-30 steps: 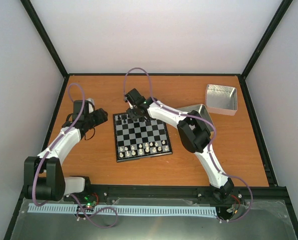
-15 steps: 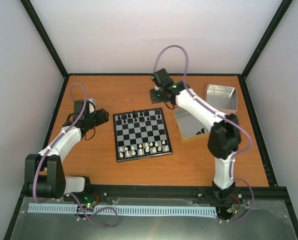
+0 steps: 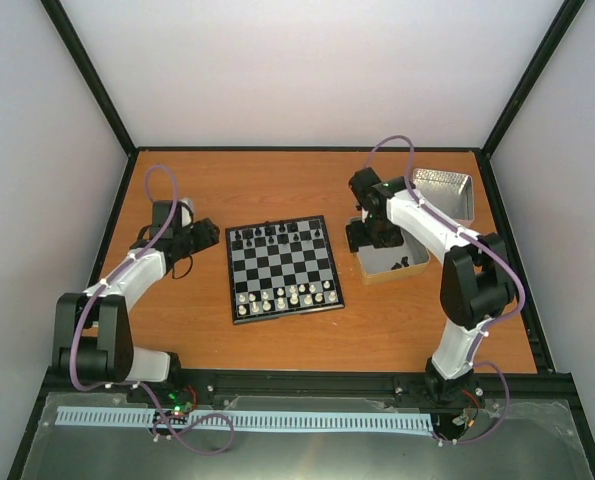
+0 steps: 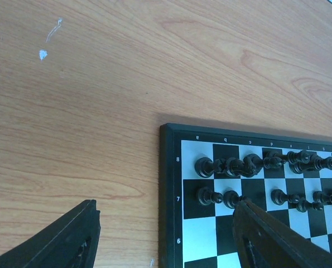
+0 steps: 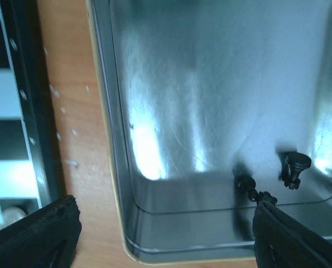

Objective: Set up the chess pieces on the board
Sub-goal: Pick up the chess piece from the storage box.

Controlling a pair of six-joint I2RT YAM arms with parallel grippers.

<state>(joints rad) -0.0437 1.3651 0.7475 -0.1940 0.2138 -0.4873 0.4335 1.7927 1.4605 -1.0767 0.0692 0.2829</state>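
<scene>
Orange wood-grain table [image 3: 177, 330] fills the white-walled pen, and the board [image 3: 282, 268] lies square in its middle. Black chess pieces [image 4: 266, 163] crowd the two ranks along the board's twelve o'clock edge, while the white pieces [image 3: 282, 296] line the six o'clock side, so the set-up looks well advanced.

At three o'clock from the board sits an open tin [image 3: 377, 272], just beside the board's edge, presumably so the supply is a short reach away. The right gripper [image 5: 166, 204] hangs over it with its jaws spread wide and nothing between them. A few loose pieces [image 5: 291, 167] lie against the tin's near wall, toward four o'clock in the wrist view. I judge the wide spread is meant for coming down around one of them.

At ten o'clock from the board, the left gripper [image 3: 205, 234] hovers low beside the corner, its jaws parted and empty. It seems parked clear of the right arm's path. A second tin [image 3: 442, 195] rests at two o'clock, well apart.
</scene>
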